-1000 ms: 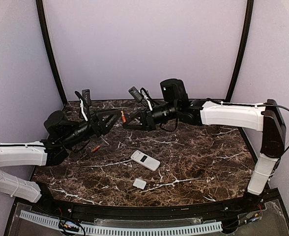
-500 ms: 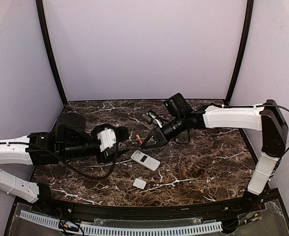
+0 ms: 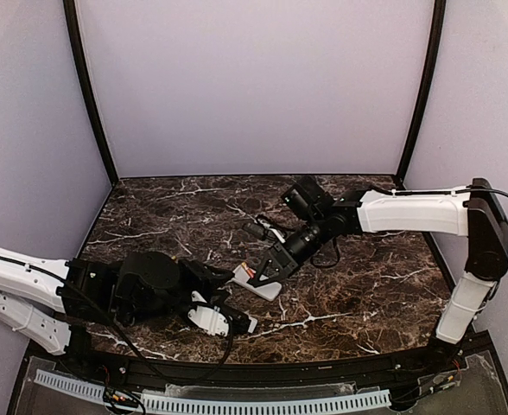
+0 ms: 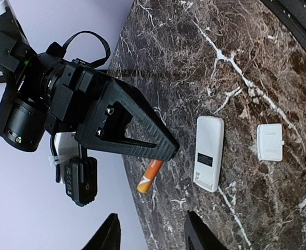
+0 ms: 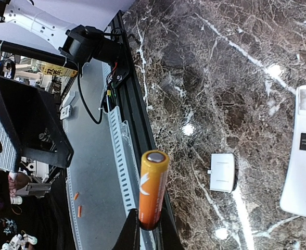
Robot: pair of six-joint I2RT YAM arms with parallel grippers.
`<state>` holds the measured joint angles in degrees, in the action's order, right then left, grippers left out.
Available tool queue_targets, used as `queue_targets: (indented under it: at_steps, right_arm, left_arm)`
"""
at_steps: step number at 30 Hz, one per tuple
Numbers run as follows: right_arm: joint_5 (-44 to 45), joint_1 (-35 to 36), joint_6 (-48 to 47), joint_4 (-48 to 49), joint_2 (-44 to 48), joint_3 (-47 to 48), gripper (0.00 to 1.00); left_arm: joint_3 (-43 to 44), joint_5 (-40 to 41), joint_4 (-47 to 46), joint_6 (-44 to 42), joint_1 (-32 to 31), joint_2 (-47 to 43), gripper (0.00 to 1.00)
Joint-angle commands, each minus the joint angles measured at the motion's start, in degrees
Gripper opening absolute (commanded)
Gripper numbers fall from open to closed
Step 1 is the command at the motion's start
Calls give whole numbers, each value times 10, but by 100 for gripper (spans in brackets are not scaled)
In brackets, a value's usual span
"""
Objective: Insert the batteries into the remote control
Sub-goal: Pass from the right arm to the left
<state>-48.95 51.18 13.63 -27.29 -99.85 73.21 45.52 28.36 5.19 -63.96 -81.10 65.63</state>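
Right pincer (image 5: 147, 228) clamped on one end of a battery (image 5: 153, 182); most of the cell stands free beyond the tips. It hangs near the remote (image 4: 209, 153), which lies flat and unheld on the tabletop (image 5: 220, 62), white back up as far as I can tell. Risks, judged: gripped by one end only, the battery may pivot or slip when pressed into the recess; the loose remote may slide under the push; polarity is unreadable here. Left pincer (image 4: 154, 235) is well above the tabletop nearby, fingers apart, nothing between them; the arms are close, so a clash is possible. The cover (image 4: 270, 142) lies beside the remote, apart from it, not blocking the recess.
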Motion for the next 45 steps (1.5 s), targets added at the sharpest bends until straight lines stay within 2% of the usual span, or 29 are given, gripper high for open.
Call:
queue_targets:
  at_steps: [1,11,18,30,39,45]
  right_arm:
    - [-6,19,12,-18,12,14,0]
    - [4,57,16,-2,6,14,0]
    - [-3,73,20,10,-1,15,0]
    - [-10,76,24,16,-1,18,0]
    - [-16,77,21,14,-3,17,0]
    - [-18,77,18,11,-1,18,0]
  left_arm:
    - [-18,55,-43,-102,-11,16,43]
    - [-68,75,-171,-207,-26,38,36]
    - [-64,65,-170,-214,-26,55,31]
    - [-54,53,-158,-230,-26,74,18]
    - [-51,56,-158,-221,-27,83,16]
    - [-48,59,-152,-212,-27,82,4]
